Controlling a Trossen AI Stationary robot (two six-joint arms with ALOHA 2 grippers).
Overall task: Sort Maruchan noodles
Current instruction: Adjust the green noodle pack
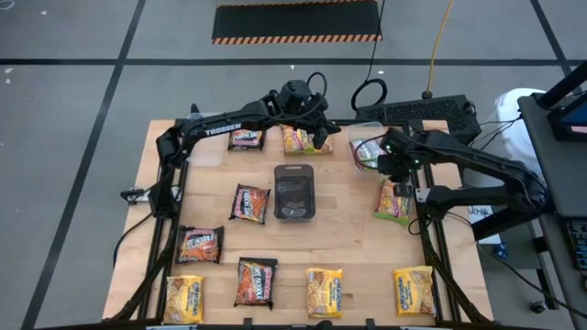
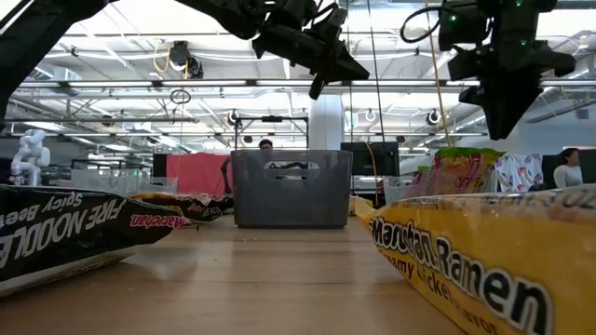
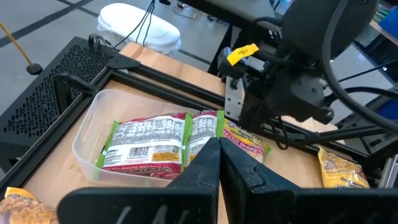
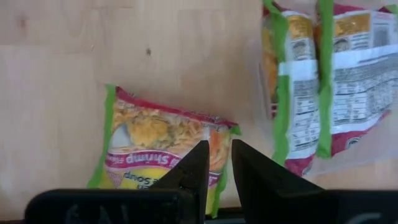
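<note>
Maruchan noodle packets lie flat on the wooden table: dark ones (image 1: pixel 249 202), yellow ones (image 1: pixel 323 291), and a green-edged one (image 1: pixel 394 202) near the right edge. Two more green-edged packets (image 3: pixel 155 146) lie in a clear tub (image 1: pixel 367 151) at the far right. My left gripper (image 3: pixel 219 158) hangs shut and empty above the far middle, beside a yellow packet (image 1: pixel 298 139), pointing toward the tub. My right gripper (image 4: pixel 219 163) hovers over the loose green-edged packet (image 4: pixel 161 146), pointing down. There is a narrow gap between its fingers and nothing in it.
A dark grey tray (image 1: pixel 294 192) stands at the table's middle and shows in the low view (image 2: pixel 291 189). The black frame rails (image 1: pixel 431 247) run along the table's sides. The two arms are close together near the tub. People show in the room behind.
</note>
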